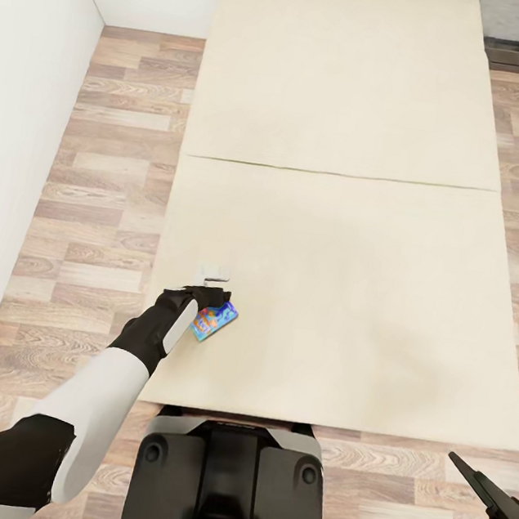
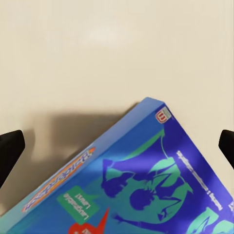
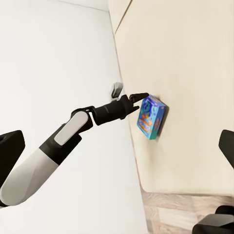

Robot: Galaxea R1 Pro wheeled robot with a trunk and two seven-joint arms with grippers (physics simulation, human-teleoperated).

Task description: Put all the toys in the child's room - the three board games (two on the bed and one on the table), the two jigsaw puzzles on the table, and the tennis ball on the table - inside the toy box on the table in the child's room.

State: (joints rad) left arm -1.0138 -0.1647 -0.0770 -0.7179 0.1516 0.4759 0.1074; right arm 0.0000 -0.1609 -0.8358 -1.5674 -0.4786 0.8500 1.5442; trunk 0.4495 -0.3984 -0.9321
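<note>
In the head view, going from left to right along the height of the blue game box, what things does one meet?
White wall → wooden floor → left gripper → blue board game → cream bed → floor again.

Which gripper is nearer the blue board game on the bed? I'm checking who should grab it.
Left. The left gripper hangs right over the blue board game; the right gripper sits far off beyond the bed's foot.

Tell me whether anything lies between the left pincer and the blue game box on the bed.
Nothing visible does. The left pincer hangs right over the blue game box, its two fingers apart to either side in the left wrist view, with bare bed around the box. The small white piece just beyond the pincer is part of the left arm.
</note>
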